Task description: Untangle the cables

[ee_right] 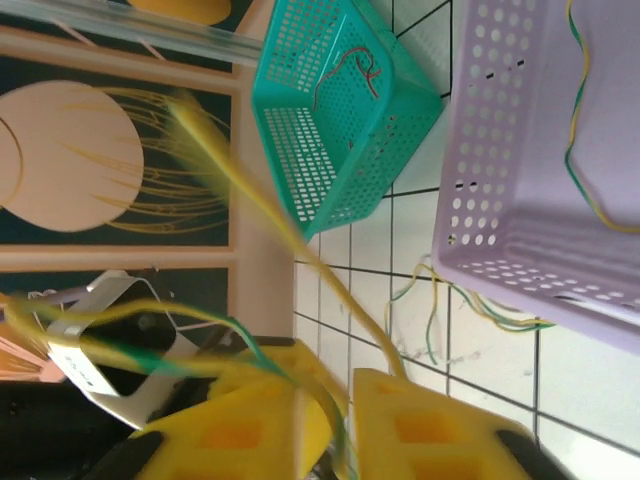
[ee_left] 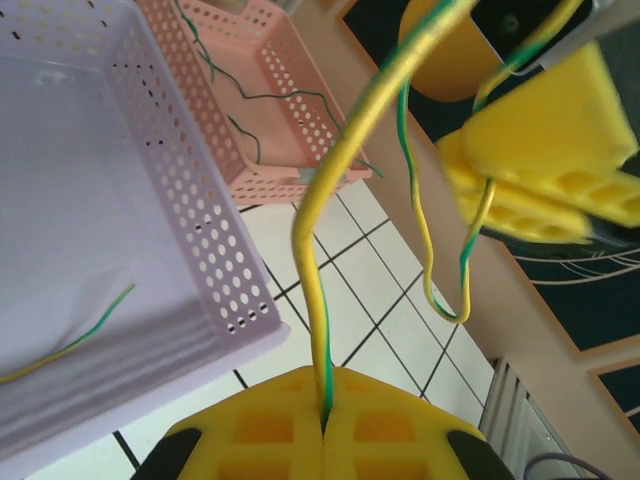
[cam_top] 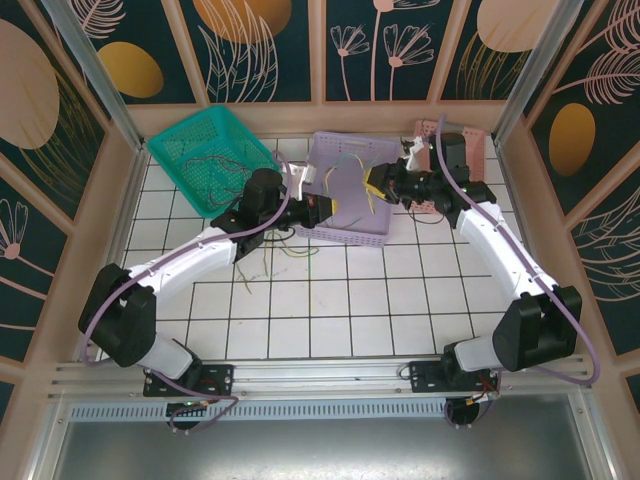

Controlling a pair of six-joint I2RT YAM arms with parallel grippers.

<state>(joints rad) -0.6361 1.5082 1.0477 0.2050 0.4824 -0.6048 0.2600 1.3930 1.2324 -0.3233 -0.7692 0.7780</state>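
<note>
- Looking from the left wrist, the left fingers (ee_left: pixel 260 435) were clamped on a yellow-green cable (ee_left: pixel 345 150) arching above the tiled surface (ee_left: pixel 390 320), beside the lilac basket (ee_left: pixel 200 220).
- The right wrist showed the right fingers (ee_right: pixel 430 420) narrowly apart around that cable, blurred there.
- Reddish wires (ee_right: pixel 345 75) lay in the teal basket (ee_right: pixel 330 170), barely legible overhead.

- Left arm (cam_top: pixel 187 268), right arm (cam_top: pixel 500 245): white shells, rounded black joint housings.
- Purple cable (cam_top: pixel 92 318) runs along each arm, looping free at the shoulder.
- Black plates (cam_top: pixel 190 380) under the bases.
- Left gripper (ee_left: pixel 323 425), right gripper (ee_right: pixel 340 420): yellow fingers (ee_left: pixel 265 432) moulded with square pockets, black trim behind.
</note>
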